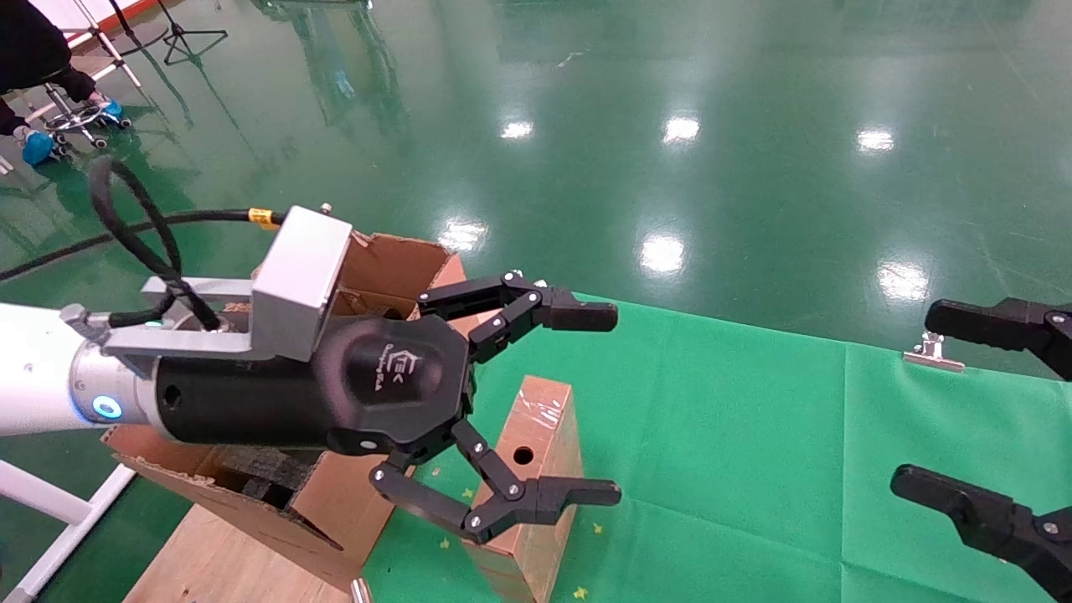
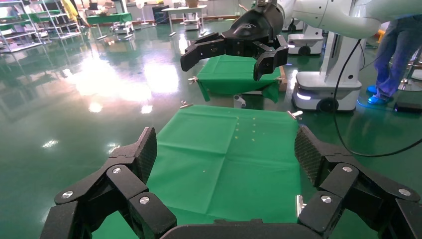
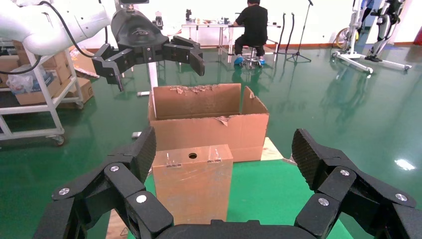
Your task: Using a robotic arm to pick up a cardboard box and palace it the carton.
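Note:
The cardboard box (image 1: 536,427) stands upright on the green cloth, taped, with a round hole in its top face; it also shows in the right wrist view (image 3: 193,184). Just behind it is the carton (image 1: 394,268) (image 3: 209,124), its ragged flaps open. My left gripper (image 1: 615,404) (image 2: 225,144), on the white robotic arm (image 1: 33,377), hangs open in the air above the box and carton, holding nothing. From the right wrist it appears high over the carton (image 3: 157,69). My right gripper (image 1: 913,400) (image 3: 224,144) is open at the table's right side, facing the box from a distance.
A green cloth (image 1: 754,435) covers the table, held by a metal clip (image 1: 934,356). Black foam (image 1: 268,477) lies inside the carton, which rests on a wooden board (image 1: 218,561). A seated person (image 3: 254,25) and a white rack (image 3: 45,99) are far behind.

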`<state>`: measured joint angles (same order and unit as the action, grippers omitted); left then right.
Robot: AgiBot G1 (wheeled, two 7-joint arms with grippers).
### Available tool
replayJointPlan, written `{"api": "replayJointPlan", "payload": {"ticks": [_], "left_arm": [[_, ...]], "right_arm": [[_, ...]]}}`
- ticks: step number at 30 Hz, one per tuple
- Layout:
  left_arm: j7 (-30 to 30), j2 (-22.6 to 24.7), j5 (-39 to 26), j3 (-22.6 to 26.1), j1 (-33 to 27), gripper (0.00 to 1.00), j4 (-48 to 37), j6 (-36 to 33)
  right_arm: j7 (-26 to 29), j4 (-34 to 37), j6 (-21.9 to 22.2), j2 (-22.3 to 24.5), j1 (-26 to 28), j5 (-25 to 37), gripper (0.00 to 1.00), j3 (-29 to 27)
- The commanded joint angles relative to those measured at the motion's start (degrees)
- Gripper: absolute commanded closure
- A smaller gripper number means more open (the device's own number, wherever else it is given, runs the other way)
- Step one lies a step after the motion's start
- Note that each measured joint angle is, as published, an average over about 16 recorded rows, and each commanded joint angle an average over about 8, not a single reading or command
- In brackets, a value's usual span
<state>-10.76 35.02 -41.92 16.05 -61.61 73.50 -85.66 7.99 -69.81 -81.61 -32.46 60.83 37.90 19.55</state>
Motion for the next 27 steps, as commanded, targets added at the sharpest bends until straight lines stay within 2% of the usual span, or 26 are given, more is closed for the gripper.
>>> {"api": "replayJointPlan", "payload": {"ticks": [1, 15, 16, 19, 23, 24, 27], "left_arm": [[0.0, 0.0, 0.0, 0.0, 0.0, 0.0, 0.0, 0.0], [0.01, -0.01, -0.01, -0.01, 0.0, 0.0, 0.0, 0.01], [0.03, -0.05, -0.06, -0.01, 0.0, 0.0, 0.0, 0.04], [0.08, -0.61, -1.01, 0.1, -0.21, 0.0, 0.26, 0.16], [-0.62, -2.42, -5.56, 1.15, -2.0, 0.0, 1.79, 0.52], [-1.07, -2.86, -7.12, 1.6, -2.74, 0.0, 2.22, 0.63], [-2.82, -3.6, -11.44, 3.03, -5.11, 0.0, 3.21, 1.0]], "right_arm": [[0.0, 0.0, 0.0, 0.0, 0.0, 0.0, 0.0, 0.0], [0.0, 0.0, 0.0, 0.0, 0.0, 0.0, 0.0, 0.0], [0.0, 0.0, 0.0, 0.0, 0.0, 0.0, 0.07, 0.0], [0.0, 0.0, 0.0, 0.0, 0.0, 0.0, 0.45, 0.0], [0.0, 0.0, 0.0, 0.0, 0.0, 0.0, 0.95, 0.0], [0.0, 0.0, 0.0, 0.0, 0.0, 0.0, 1.0, 0.0], [0.0, 0.0, 0.0, 0.0, 0.0, 0.0, 1.0, 0.0]]}}
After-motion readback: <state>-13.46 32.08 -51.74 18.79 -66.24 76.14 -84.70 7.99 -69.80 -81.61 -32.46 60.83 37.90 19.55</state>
